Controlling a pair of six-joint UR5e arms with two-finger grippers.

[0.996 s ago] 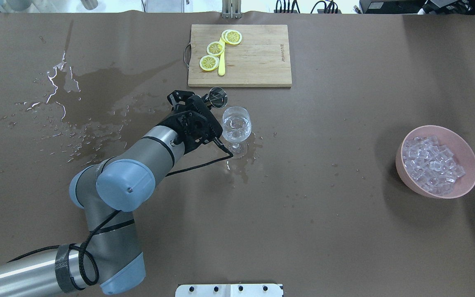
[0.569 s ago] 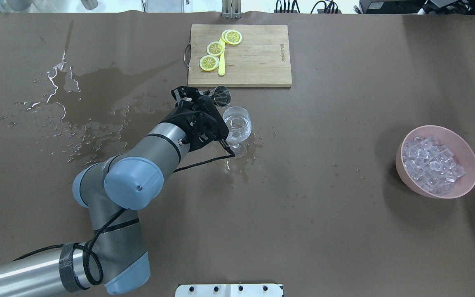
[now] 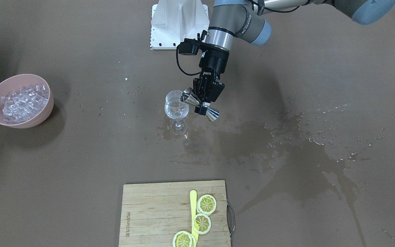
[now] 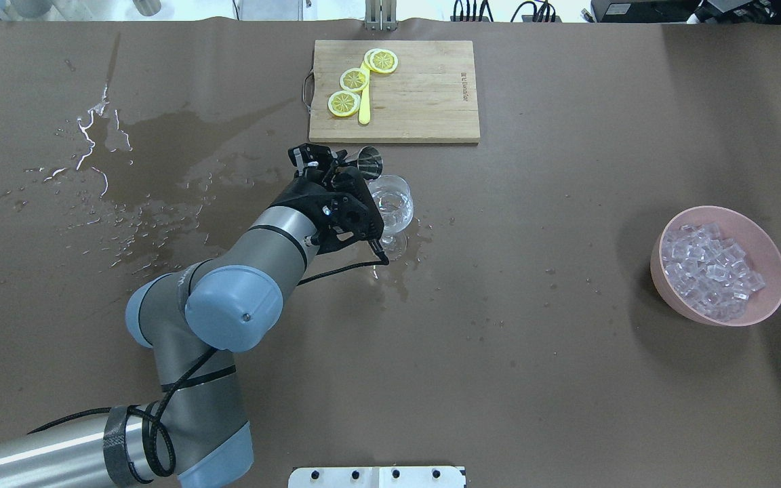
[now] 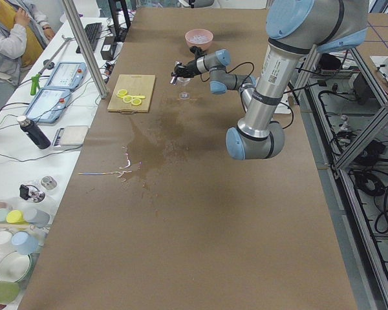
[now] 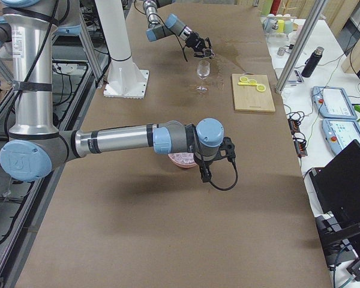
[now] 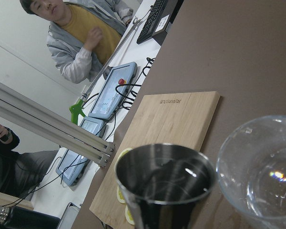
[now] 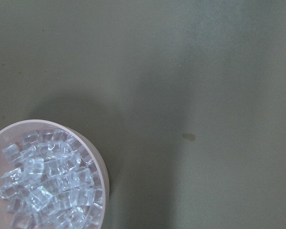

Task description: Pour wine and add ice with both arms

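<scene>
My left gripper point(image 3: 200, 103) point(image 4: 343, 166) is shut on the waist of a steel jigger point(image 3: 212, 114) point(image 4: 368, 161) point(image 7: 164, 176), held tilted with one cone at the rim of the wine glass point(image 3: 176, 109) point(image 4: 396, 203) point(image 7: 262, 167). The glass stands upright with a little clear wine in its bowl. The ice point(image 4: 709, 268) point(image 3: 22, 99) point(image 8: 47, 186) fills a pink bowl point(image 4: 736, 318) point(image 8: 99, 164) at the table's right. My right arm point(image 6: 168, 139) hovers over that bowl; it shows only in the exterior right view, so I cannot tell whether its gripper is open or shut.
A wooden cutting board point(image 4: 424, 102) with lemon slices point(image 4: 353, 80) lies beyond the glass. A wide wet spill point(image 4: 139, 156) covers the left of the table, with drops around the glass foot. A white base block point(image 4: 377, 476) sits at the near edge. A person point(image 5: 10, 32) sits beside the table.
My left arm has swung slightly to the right and its wrist has rolled, carrying the jigger closer to the glass rim. The glass and bowl have not moved.
</scene>
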